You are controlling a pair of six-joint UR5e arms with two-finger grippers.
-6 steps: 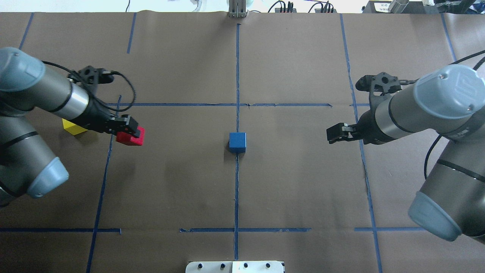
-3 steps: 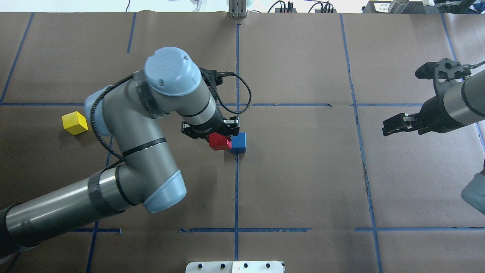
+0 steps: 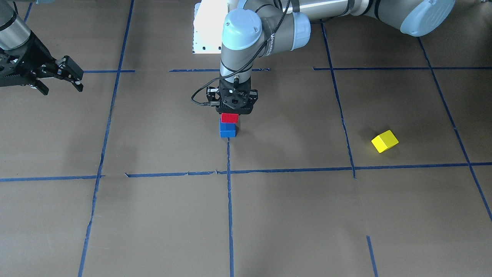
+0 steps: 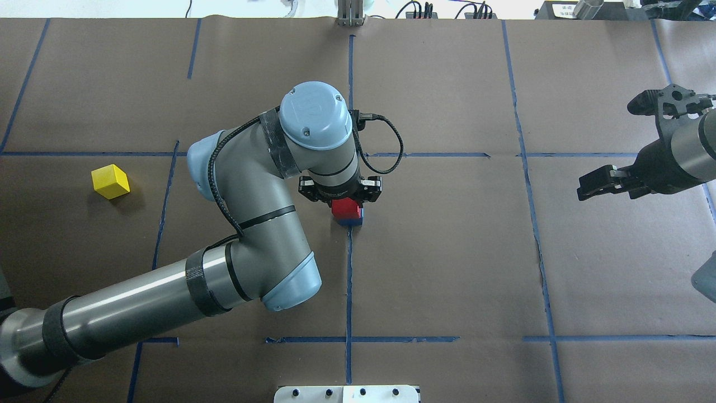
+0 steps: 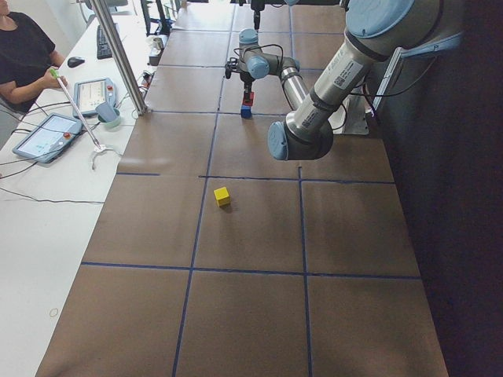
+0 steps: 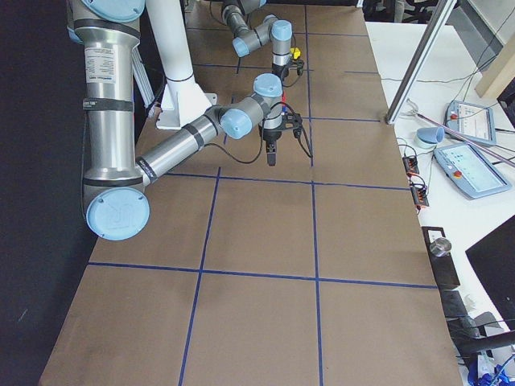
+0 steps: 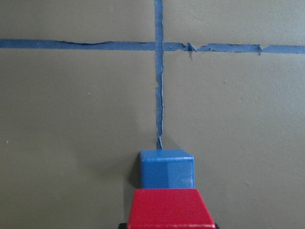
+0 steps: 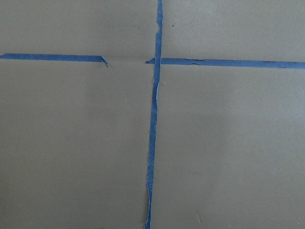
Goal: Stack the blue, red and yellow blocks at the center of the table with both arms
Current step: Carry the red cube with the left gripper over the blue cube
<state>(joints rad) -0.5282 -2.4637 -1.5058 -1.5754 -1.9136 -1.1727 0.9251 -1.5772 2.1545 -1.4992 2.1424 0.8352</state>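
My left gripper is shut on the red block and holds it directly over the blue block on the table's centre line. In the front view the red block sits right on top of the blue block; I cannot tell whether they touch. The left wrist view shows the red block nearest and the blue block just beyond it. The yellow block lies alone at the far left, and also shows in the front view. My right gripper is open and empty, at the right side.
Blue tape lines divide the brown paper into squares. A white base plate sits at the near edge. In the left side view an operator, tablets and a metal pole stand beside the table.
My left arm carried the red block from beside the yellow block to the centre, then from beside the blue block to over it. My right arm drew back to the right.
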